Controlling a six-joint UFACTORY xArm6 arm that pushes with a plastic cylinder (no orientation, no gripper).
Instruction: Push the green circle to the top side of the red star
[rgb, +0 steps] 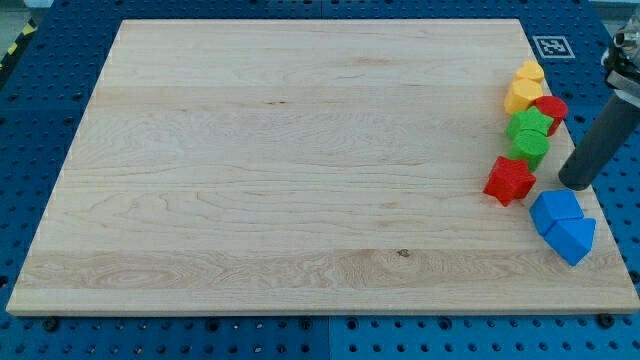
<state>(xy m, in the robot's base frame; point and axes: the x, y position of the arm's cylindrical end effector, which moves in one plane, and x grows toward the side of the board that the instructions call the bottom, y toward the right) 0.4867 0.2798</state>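
Green circle (530, 149) sits at the view's right edge of the table (300, 150), just above the red star (510, 180) and a bit to its right, touching or nearly so; can't tell for sure. Right above it is a green star-ish block (530, 123), pressed close.

My tip (576, 184) is down on the table, right of the red star and lower-right of the green circle, near both but apart from them. No fingers on this rig, just a rod, so nothing is open, closed or held.

Step, as I judge it: approx done or in final adjustment, since circle is already on the star's top side, only slightly offset to the right. Next move, if any: bring tip round to the circle's right side and nudge it left a little, w/o clipping the star or dragging the green neighbour along. Tight cluster, so risk of knocking others.

Count:
- green: 2 (circle, star-ish)
- red: 2 (star, plus a small red block (551, 108) higher up)
- yellow: 2 ( (529, 73), (520, 97))
- blue: 2 ( (555, 208), (573, 240)), below my tip
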